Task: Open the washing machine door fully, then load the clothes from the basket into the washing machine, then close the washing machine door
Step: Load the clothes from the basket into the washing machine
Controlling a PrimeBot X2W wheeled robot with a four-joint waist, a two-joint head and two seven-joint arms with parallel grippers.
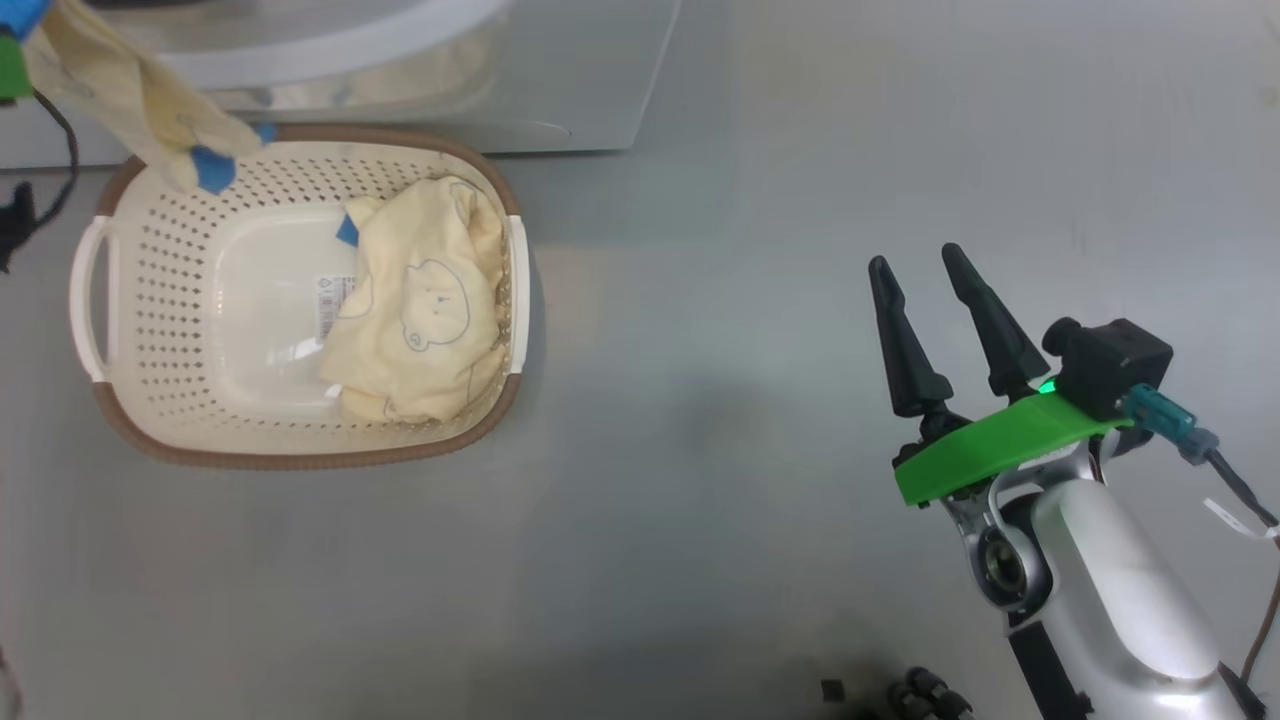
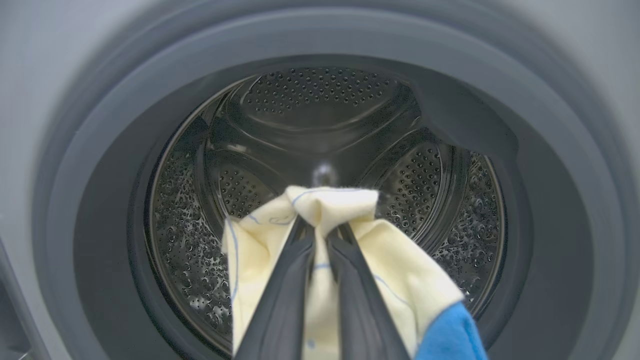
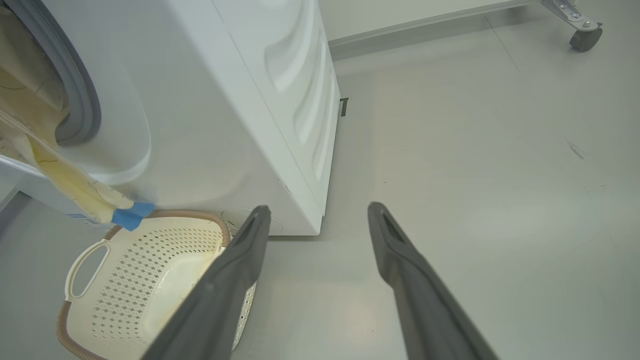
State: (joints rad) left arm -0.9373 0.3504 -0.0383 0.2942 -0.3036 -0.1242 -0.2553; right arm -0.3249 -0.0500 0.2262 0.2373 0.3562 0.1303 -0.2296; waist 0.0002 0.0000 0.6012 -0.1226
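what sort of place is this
Likely a laundry corner, possibly a test setup: a white front-loading washing machine, a perforated basket holding a cream garment, bare grey floor.

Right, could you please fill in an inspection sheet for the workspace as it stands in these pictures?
Surface: grey floor, smooth, with a faint scuff.
Job's things: basket on the floor in front of the washing machine; crumpled garment against the basket's right side; held garment hanging before the uncovered drum.
Clutter: small dark bits at the head view's bottom edge, unidentifiable.
Grippers: left end effector shut on the held garment; right end effector open, empty, over the floor.
Cables: black cable at the left edge; lead from the right wrist.
Surroundings: castor wheel beyond the machine.
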